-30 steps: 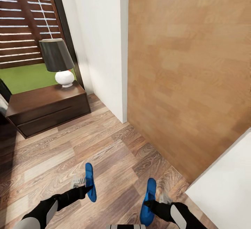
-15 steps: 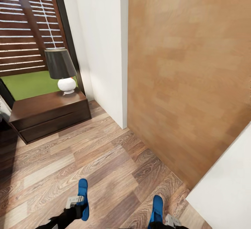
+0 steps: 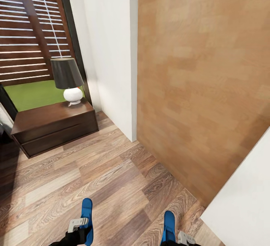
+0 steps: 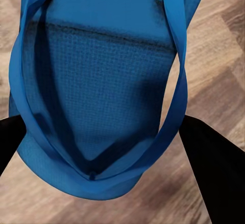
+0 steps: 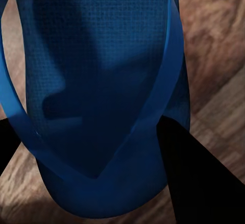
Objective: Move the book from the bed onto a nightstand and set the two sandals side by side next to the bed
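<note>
Low in the head view, a blue sandal (image 3: 87,216) is held clamped in the left hand (image 3: 79,226), and the other sandal (image 3: 169,223) is gripped likewise by the right hand (image 3: 179,237), both above the wood-plank floor (image 3: 112,171). A nightstand (image 3: 52,126) carrying a lamp (image 3: 68,79) is seen ahead beside the window. Both grips should be kept firm and level while the sandals are carried, so that they can be set down parallel, touching or just beside each other.

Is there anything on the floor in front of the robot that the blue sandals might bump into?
Nothing visible. Each pincer holds one sandal, left and right, over bare wood floor. The nightstand with its lamp sits far off by the window. The bed, where they must go, isn't in sight.
</note>
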Robot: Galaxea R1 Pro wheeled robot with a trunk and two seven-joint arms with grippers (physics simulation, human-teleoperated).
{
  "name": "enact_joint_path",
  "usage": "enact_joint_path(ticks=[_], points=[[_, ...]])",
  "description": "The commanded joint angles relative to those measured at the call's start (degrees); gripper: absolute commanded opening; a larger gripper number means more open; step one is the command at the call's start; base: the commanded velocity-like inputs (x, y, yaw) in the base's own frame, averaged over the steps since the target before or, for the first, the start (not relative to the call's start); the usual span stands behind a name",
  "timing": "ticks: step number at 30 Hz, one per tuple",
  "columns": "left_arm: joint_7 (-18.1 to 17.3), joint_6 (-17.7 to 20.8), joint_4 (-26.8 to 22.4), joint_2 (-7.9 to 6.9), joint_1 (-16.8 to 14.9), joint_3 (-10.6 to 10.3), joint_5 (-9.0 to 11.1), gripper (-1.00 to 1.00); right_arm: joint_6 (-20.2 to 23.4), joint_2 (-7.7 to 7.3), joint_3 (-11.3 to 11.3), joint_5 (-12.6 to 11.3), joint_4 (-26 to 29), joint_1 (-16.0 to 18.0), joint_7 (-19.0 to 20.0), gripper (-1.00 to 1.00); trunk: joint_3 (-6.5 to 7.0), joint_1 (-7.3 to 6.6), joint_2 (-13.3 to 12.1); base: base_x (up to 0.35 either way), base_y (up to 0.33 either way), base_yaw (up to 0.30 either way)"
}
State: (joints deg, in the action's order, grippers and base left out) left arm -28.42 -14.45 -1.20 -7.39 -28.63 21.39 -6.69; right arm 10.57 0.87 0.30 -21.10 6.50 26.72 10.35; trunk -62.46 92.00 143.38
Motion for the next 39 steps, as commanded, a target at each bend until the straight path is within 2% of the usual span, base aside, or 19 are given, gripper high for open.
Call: enact_joint_path(ticks=[1,6,18,27,35,39], points=[[-0.1,-0.3,0.1,-0.01,0.0,0.5,-0.6,-1.0,0.3,0.0,0.1,-0.4,0.1,0.0,-0.1,-1.0,-0.05,-0.01,0.0,0.0,0.0,0.0],[-0.1,-0.3,0.1,0.14,0.0,0.5,-0.6,-1.0,0.3,0.0,0.1,-0.4,0.1,0.0,-0.1,-1.0,-0.05,-0.01,0.0,0.0,0.0,0.0],[-0.1,-0.3,0.1,0.27,0.0,0.5,-0.5,-1.0,0.3,0.0,0.1,-0.4,0.1,0.0,-0.1,-1.0,2.61,-0.32,-0.1,0.0,0.0,0.0],[-0.1,-0.3,0.1,0.25,0.0,0.5,-0.5,-1.0,0.3,0.01,0.1,-0.4,0.1,0.0,-0.1,-1.0,4.23,-2.3,-3.8,0.0,0.0,0.0],[-0.1,-0.3,0.1,0.27,0.0,0.5,-0.5,-1.0,0.3,0.01,0.1,-0.4,0.1,0.0,-0.1,-1.0,4.23,-2.3,-3.8,0.0,0.0,0.002],[-0.1,-0.3,0.1,0.27,0.0,0.5,-0.5,-1.0,0.3,0.0,0.1,-0.4,0.1,0.0,-0.2,-1.0,4.23,-2.3,-3.8,0.0,0.0,0.198]])
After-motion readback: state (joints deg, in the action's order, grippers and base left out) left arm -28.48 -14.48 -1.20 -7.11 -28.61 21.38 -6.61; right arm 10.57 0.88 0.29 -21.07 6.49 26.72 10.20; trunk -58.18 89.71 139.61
